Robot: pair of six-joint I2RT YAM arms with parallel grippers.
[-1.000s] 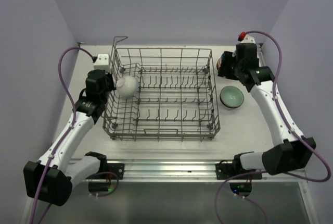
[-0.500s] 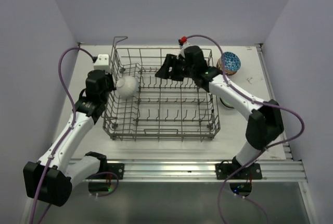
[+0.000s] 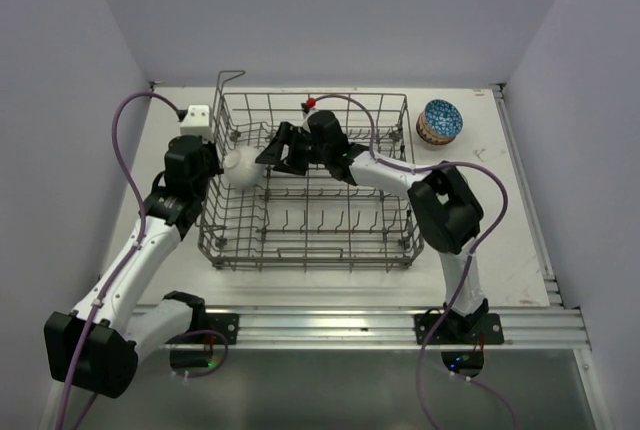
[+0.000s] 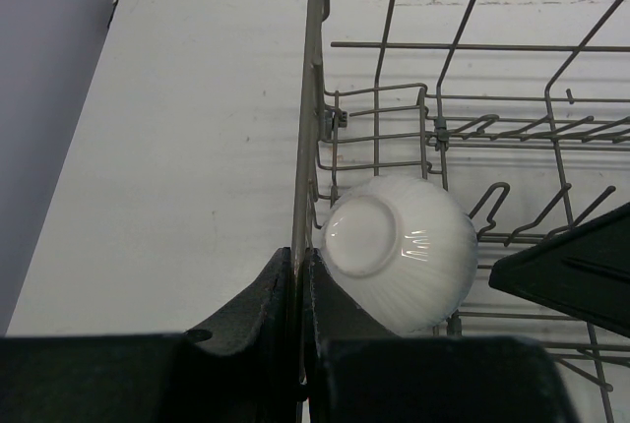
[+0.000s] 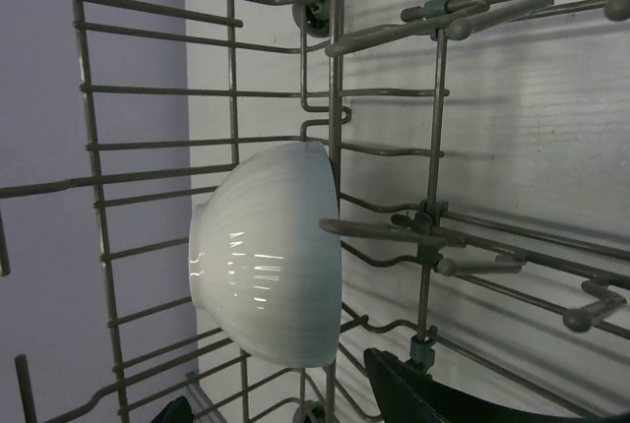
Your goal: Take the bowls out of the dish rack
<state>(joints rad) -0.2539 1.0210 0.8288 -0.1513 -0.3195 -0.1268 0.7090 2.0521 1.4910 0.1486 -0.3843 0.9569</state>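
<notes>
At the dish rack's (image 3: 312, 250) left wall, the left claw (image 4: 298, 280) is pinched tight on the top rim wire, its arm bent up from the rack's near-left side. The right arm stretches leftward across the rack's far half. Its claw (image 3: 277, 151) sits low among the tines, jaws spread and gripping nothing, just right of the white ribbed bowl (image 3: 243, 166). That bowl lies tipped, foot toward the left wall, a tine crossing its rim. A blue-patterned bowl (image 3: 440, 121) sits on the table (image 3: 500, 250) beyond the rack's far right corner.
</notes>
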